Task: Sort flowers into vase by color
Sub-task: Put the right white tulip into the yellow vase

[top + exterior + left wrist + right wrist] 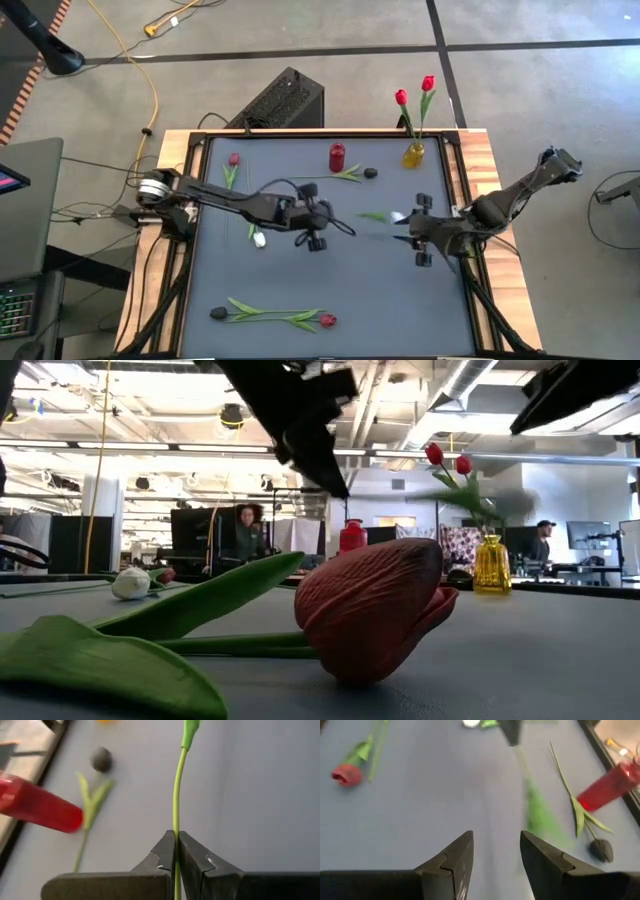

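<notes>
High view: 2 red flowers (414, 90) stand in the yellow vase (413, 154); several lie on the dark tabletop (390, 290), red vase (337, 157) empty. Left wrist view: left claw (176, 857) pinches a white flower's stem (175, 800). Right wrist view: right claw (496, 851) open, empty. Low view: office behind, people seated

The robot has two long, thin arms, and both are black. The left arm (235, 201) has a shiny silver round part near its base and a thin black cable that loops up by its wrist. The right arm (505, 205) is black all the way along, with a boxy black end. Up close, the left arm's fingers (162, 852) are dark grey, thick and wedge-shaped, with small notches on their edges. The right arm's fingers (455, 855) look just the same.
</notes>
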`<state>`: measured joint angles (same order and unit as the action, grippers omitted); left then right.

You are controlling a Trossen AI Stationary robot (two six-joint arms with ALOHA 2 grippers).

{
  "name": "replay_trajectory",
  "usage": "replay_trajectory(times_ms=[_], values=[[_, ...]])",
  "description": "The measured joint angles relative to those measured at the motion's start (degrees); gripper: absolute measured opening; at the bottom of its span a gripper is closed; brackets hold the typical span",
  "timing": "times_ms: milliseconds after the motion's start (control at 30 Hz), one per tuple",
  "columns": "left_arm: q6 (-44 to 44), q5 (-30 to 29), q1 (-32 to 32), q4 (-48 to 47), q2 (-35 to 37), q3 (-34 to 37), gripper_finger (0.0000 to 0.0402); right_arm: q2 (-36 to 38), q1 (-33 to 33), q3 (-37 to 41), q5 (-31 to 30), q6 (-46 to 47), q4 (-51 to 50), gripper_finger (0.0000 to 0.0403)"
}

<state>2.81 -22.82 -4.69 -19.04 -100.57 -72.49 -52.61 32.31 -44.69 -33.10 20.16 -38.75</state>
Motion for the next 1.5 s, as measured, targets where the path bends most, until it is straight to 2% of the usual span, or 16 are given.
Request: replay_trajectory(times_ms=[100, 233, 400, 533, 633, 700, 800, 967, 1067, 1233, 1500], values=[[0.1, -0.1, 1.1, 6.9, 5.8, 5.2, 0.0000, 1.4, 3.1, 0.9, -1.3, -0.1, 1.8, 0.0187], [0.9, 1.8, 2.5, 22.5, 14.0, 13.6, 0.0000, 1.7, 5.7, 1.1, -3.4, -0.5, 2.4, 0.0187], [4.3, 4.7, 3.9, 42.8, 20.3, 23.8, 0.0000, 0.9, 6.6, 1.1, -5.9, -3.4, 7.1, 0.0187], [6.2, 12.0, 4.3, 59.2, 21.1, 29.4, 0.0000, -1.4, 5.3, 1.9, -17.1, -11.3, 20.7, 0.0187], [7.4, 16.1, 4.3, 66.7, 19.6, 30.7, 0.0000, -2.8, 2.3, 5.0, -18.7, -22.1, 34.7, 0.0187], [7.6, 17.9, 3.9, 69.5, 18.2, 30.7, 0.0000, -3.2, -1.6, 7.2, -13.2, -28.4, 44.7, 0.0186], [7.6, 20.2, 3.4, 73.7, 15.5, 29.9, 0.0000, -2.9, -9.1, 10.1, 1.4, -33.6, 59.0, 0.0182], [7.6, 23.5, 3.3, 80.8, 11.4, 29.0, 0.0000, -3.1, -21.0, 11.3, 23.3, -30.7, 69.1, 0.0180], [7.6, 24.5, 3.4, 83.8, 9.2, 27.8, 0.0000, -4.4, -26.2, 11.3, 33.3, -27.1, 72.9, 0.0179], [7.6, 25.8, 3.3, 84.5, 6.6, 25.2, 0.0000, -7.2, -30.3, 11.3, 40.6, -24.3, 79.5, 0.0179], [7.6, 26.9, 3.4, 83.1, 5.8, 23.6, 0.0000, -11.3, -31.5, 11.2, 41.2, -23.3, 85.6, 0.0179]])
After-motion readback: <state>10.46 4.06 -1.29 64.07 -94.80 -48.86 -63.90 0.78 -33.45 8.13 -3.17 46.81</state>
